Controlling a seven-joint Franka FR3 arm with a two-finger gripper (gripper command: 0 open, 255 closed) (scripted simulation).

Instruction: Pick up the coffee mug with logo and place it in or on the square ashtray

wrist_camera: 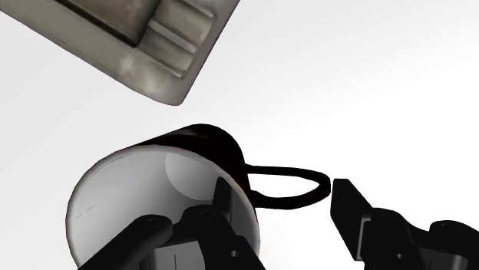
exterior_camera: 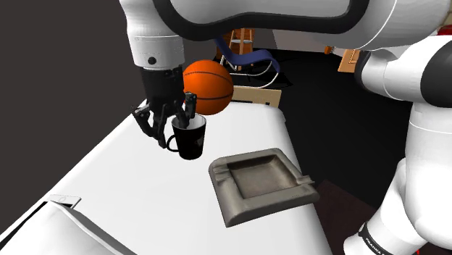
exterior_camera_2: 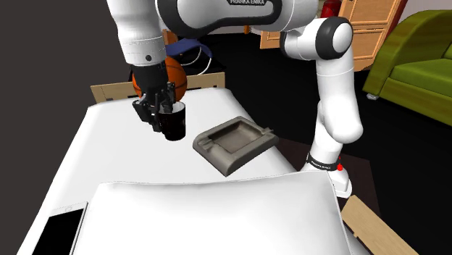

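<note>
Straddling black mug (exterior_camera: 192, 141) wall and handle: claw (exterior_camera: 176, 129) part-open, 1 finger inside, other just outside handle, not clamped. Grey square ashtray (exterior_camera: 261, 185) at mug's 4 o'clock, shoulder view.

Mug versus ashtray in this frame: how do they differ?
The mug is black, the ashtray grey-brown. The mug is round and tall with a loop handle; the ashtray is square, low, with notched rims. The mug sits under the hand; the ashtray lies apart, untouched. Both open upward.
</note>
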